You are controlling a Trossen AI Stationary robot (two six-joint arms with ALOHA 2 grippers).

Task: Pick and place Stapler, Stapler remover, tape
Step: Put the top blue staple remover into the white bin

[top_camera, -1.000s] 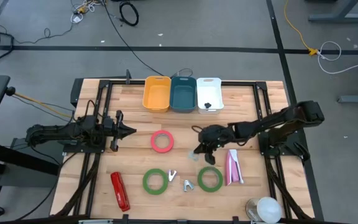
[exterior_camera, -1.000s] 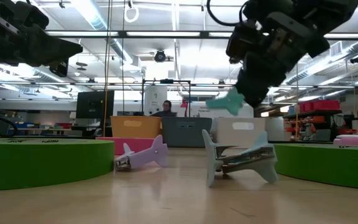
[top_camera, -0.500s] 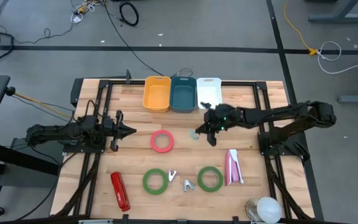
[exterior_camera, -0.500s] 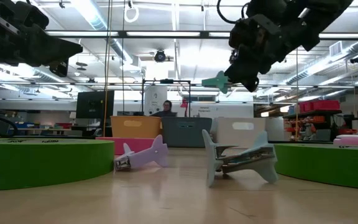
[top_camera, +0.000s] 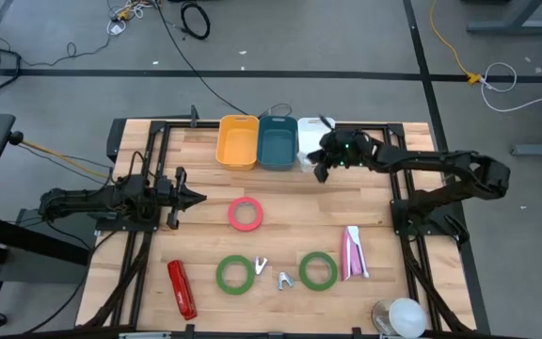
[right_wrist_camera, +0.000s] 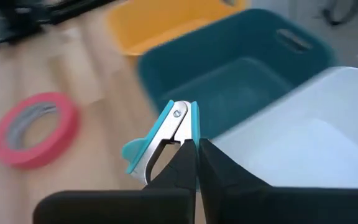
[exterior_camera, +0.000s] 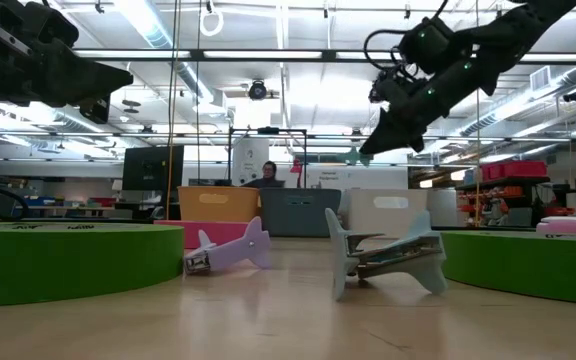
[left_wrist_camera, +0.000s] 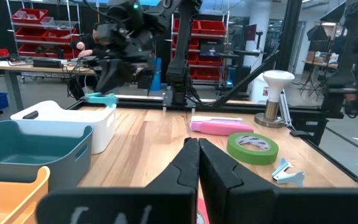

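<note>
- The right gripper's (right_wrist_camera: 194, 149) jaws were closed on a teal staple remover (right_wrist_camera: 160, 138), holding it in the air over the near edge of the white bin (top_camera: 314, 143), beside the teal bin (top_camera: 278, 141).
- The left gripper's (top_camera: 199, 198) jaws were closed and empty, hovering over the tabletop (top_camera: 205, 245) at its left side, well apart from the bins.
- The orange bin (top_camera: 237, 141) stood at the left end of the bin row.
- The pinkish-red tape roll (top_camera: 246, 214) lay mid-tabletop.
- Two green tape rolls (top_camera: 234, 274) (top_camera: 317, 270) lay nearer the front edge, with two more staple removers (top_camera: 261, 266) (top_camera: 283, 280) between them.
- A red stapler (top_camera: 181, 288) lay front left; a pink stapler (top_camera: 352, 252) lay right of the green rolls.
</note>
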